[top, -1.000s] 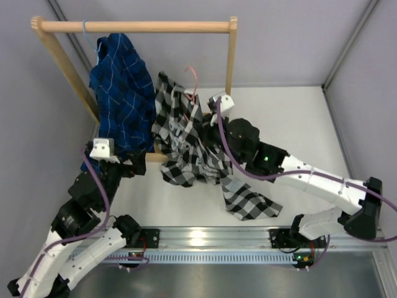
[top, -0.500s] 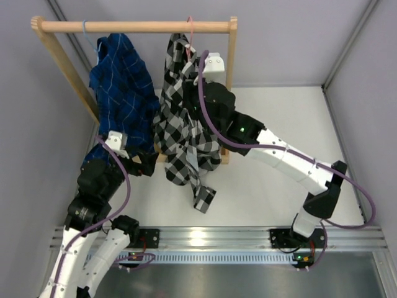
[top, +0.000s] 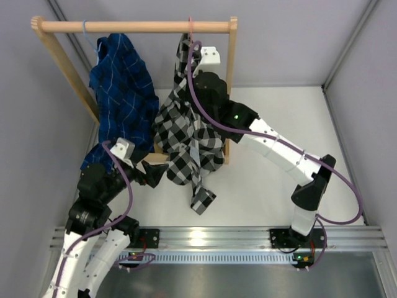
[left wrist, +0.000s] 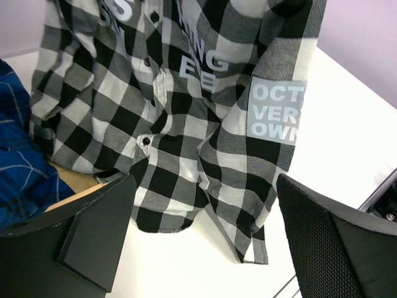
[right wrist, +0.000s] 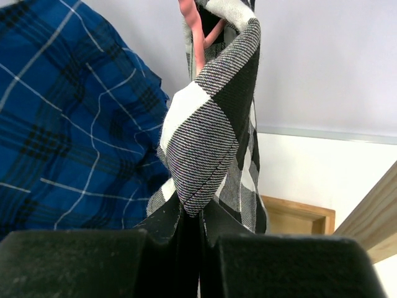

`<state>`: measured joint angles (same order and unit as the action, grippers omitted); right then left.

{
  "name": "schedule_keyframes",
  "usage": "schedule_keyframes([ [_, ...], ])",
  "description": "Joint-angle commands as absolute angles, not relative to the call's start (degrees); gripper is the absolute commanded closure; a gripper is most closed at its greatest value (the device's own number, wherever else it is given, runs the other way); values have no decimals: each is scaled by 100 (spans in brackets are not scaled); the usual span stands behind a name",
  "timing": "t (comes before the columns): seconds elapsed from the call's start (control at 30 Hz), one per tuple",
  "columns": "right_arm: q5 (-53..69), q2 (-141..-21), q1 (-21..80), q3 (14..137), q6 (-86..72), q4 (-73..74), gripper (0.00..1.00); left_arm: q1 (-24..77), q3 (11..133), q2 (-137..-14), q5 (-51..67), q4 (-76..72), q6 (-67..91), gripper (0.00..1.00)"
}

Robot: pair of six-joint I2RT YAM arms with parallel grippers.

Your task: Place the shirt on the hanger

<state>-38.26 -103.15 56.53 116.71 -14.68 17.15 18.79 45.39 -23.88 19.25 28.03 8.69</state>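
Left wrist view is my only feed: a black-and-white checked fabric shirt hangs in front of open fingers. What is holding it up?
Observer: The thin pink wire hanger inside its collar. From above, its hook meets the wooden rail and seems to sit over it.
Operator: Is the right gripper off it?
Observer: No, the right gripper is shut on a fold of the checked shirt just below the hook.
Operator: Anything else on the rail?
Observer: A dark blue thin-grid shirt hangs on the same rail, left of the checked one.
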Motion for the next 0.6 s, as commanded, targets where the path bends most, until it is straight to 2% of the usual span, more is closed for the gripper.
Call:
schedule_keyframes([
  [0.0, -3832, -10248, 5651, 11700, -1538, 1582, 100, 1837, 4500, -2233, 1734, 2408, 940, 2],
  [0.03, -3876, -10213, 5660, 11611, -1538, 1547, 100, 1828, 4430, -2224, 1488, 2408, 1097, 2],
  [0.07, -3937, -10143, 5686, 11436, -1555, 1503, 93, 1828, 4395, -2206, 1233, 2408, 1177, 2],
  [0.1, -3998, -10090, 5704, 11365, -1556, 1425, 60, 1828, 4377, -2189, 804, 2460, 1291, 2],
  [0.13, -4121, -10046, 5739, 11312, -1538, 1398, 44, 1828, 4394, -2171, 626, 2487, 1318, 2],
  [0.2, -4227, -9897, 5853, 11233, -1416, 1397, 17, 1828, 4395, -2153, 353, 2505, 1301, 2],
  [0.27, -4263, -9609, 6019, 11041, -1240, 1371, 1, 1819, 4395, -2136, 247, 2531, 1257, 2],
  [0.43, -3756, -8545, 6249, 10127, -993, 1441, 1, 1767, 4465, -2294, -762, 2733, 1186, 2],
  [0.53, -3647, -7473, 6258, 8916, -897, 1398, 0, 1679, 4482, -2399, -967, 2830, 1222, 2],
  [0.57, -3813, -6896, 6249, 8164, -688, 1241, 1, 1644, 4474, -2417, -984, 2839, 1230, 2],
])
